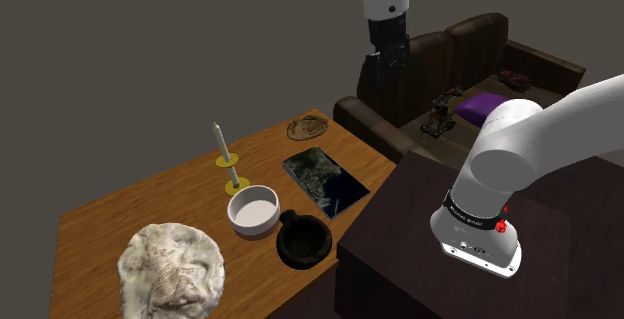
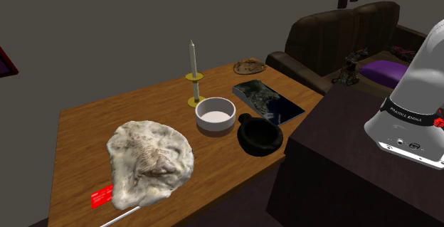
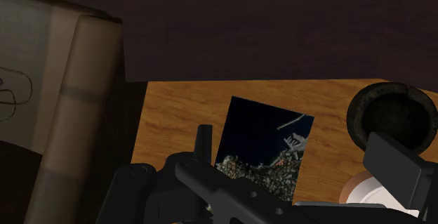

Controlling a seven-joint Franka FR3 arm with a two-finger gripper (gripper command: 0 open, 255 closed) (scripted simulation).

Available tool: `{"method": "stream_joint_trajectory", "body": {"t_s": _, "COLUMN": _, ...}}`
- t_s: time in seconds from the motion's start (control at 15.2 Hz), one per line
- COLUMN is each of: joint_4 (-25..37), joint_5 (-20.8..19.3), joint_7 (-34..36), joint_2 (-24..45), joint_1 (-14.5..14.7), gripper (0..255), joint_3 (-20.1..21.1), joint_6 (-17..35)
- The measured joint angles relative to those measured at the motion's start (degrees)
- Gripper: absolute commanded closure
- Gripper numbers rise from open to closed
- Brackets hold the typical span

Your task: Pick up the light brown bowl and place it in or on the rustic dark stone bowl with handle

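At the lower left of the shoulder view a pale, lumpy rock (image 1: 170,267) lies on the table (image 1: 110,217). To its right, past the candle (image 1: 222,152), the white bowl (image 1: 253,210) sits upright and empty on the wood in the lower middle of the frame. Just beside it on the right, perhaps touching, stands the dark bowl (image 1: 303,239). It is also empty, with its stub handle on the side near the white bowl. Up and right of the pair a book (image 1: 325,180) lies flat.

Further right, in the upper middle of the frame, the gripper (image 1: 387,75) hangs high in front of the sofa (image 1: 470,57). It is well apart from both bowls. In the wrist view its black fingers seem to stand apart with nothing between them, as far as the dark shapes allow a reading; the book and the dark bowl show far below.

I judge that nothing of the task is done. The white bowl is not yet grasped and the dark bowl holds nothing. What is left is the descent to the white bowl, a grip on its rim, the lift, the short carry rightward, and the release. The two bowls look similar in width, so the white one will probably rest on the dark rim rather than sink inside.
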Motion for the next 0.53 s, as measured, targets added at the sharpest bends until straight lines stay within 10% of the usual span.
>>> {"method": "stream_joint_trajectory", "body": {"t_s": 0.53, "joint_4": -3.47, "joint_5": 2.55, "joint_7": 3.73, "joint_2": 7.44, "joint_1": 1.19, "gripper": 0, "joint_3": 3.31, "joint_6": 11.47}}
